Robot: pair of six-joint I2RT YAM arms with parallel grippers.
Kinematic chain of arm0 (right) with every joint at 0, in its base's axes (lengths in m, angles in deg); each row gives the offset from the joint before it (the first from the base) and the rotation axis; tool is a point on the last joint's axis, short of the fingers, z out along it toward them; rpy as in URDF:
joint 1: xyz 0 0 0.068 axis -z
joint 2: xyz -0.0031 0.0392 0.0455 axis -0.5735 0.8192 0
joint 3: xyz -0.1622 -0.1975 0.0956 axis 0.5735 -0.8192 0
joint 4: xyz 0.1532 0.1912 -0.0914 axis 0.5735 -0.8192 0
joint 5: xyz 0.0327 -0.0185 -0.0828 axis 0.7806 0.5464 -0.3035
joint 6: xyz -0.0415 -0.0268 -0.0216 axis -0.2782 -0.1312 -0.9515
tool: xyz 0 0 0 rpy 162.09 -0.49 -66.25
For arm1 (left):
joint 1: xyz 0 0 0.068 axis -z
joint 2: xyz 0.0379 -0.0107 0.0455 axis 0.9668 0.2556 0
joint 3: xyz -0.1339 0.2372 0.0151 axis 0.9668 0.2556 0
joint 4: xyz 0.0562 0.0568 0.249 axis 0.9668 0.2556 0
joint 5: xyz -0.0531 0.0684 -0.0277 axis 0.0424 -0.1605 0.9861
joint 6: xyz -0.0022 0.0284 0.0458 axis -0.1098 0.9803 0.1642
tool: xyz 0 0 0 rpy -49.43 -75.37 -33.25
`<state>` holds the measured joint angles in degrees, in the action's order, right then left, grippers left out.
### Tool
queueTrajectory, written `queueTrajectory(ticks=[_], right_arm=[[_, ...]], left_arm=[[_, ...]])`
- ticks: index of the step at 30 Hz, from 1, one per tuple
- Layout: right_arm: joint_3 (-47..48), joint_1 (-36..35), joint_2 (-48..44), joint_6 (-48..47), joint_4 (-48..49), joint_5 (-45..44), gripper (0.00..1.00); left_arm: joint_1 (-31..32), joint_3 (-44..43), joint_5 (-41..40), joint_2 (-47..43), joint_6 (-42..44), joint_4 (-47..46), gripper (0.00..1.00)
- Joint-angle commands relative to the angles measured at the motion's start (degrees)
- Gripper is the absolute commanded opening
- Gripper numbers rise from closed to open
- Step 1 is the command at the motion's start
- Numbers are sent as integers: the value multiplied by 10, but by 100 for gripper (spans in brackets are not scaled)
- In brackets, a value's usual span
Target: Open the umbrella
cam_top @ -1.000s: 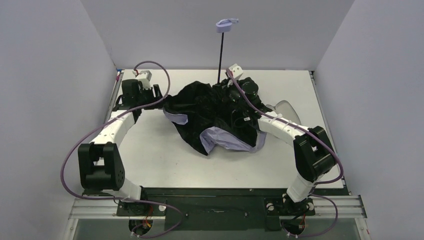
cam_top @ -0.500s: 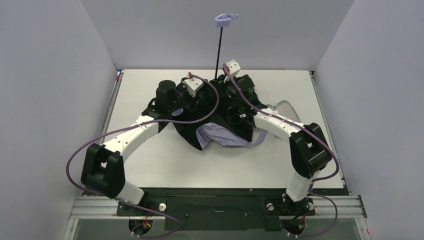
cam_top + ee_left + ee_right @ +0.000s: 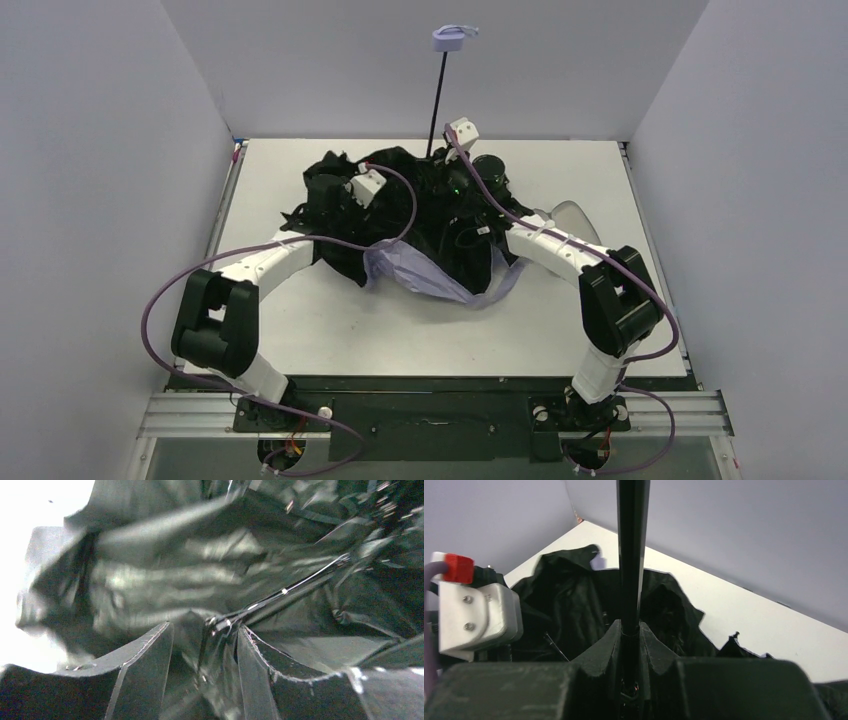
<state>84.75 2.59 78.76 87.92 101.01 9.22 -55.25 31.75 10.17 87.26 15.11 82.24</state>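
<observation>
Umbrella [image 3: 415, 272] shaft [image 3: 631, 555] is pinched upright between the right gripper [image 3: 630, 645] fingers; left gripper [image 3: 205, 645] fingers stand apart around a rib [image 3: 282, 591] (canopy [image 3: 165, 570] crumpled beyond them). We should steady the shaft and spread ribs gently.

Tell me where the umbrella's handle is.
In the top view, the handle sits high at the back, near centre, atop the black shaft, above the crumpled canopy.

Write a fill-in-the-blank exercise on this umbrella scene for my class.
1. The right end effector grips the umbrella by its ___.
2. The lavender handle stands high ___ the canopy.
3. The left end effector reaches into the canopy's inside, which is coloured ___.
Missing words: shaft; above; black.
</observation>
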Motion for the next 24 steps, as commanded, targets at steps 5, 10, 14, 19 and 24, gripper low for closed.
queueTrajectory(ticks=[5, 10, 14, 19, 24], right_arm=[[69, 24, -16, -5, 37, 3, 0], [85, 27, 5, -5, 35, 6, 0], [93, 13, 25, 0, 47, -1, 0], [98, -5, 36, 1, 55, -16, 0], [97, -8, 41, -8, 50, -28, 0]], left_arm=[[-90, -8, -52, 32, 22, 75, 45], [-135, -35, 37, 34, -5, 85, 48], [-164, -77, 198, 4, -62, 85, 55], [-170, -142, 336, -34, -169, 27, 67], [-170, -209, 382, -27, -255, -8, 80]])
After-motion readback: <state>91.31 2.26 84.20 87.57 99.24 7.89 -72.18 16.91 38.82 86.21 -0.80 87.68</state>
